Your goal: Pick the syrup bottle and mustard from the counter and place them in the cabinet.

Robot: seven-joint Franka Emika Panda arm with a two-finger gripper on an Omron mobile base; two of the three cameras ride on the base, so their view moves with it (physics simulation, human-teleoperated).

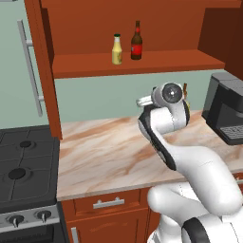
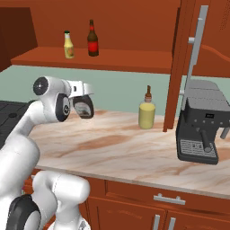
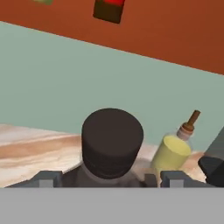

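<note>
Four bottles (image 2: 147, 110), one coffee machine (image 2: 201, 122), one stove (image 1: 26, 173)

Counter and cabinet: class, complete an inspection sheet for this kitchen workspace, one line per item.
Surface: counter, marbled stone, level.
Job's things: syrup bottle sits between the claw's fingers, dark cap towards the hand camera; mustard stands upright on the cabinet shelf.
Clutter: slim brown bottle beside the mustard; dull-yellow bottle and coffee machine on the counter.
Grippers: claw straddles the syrup bottle and grips it.
Cables: nothing seen.
Surroundings: stove beside the counter; green wall behind.
</note>
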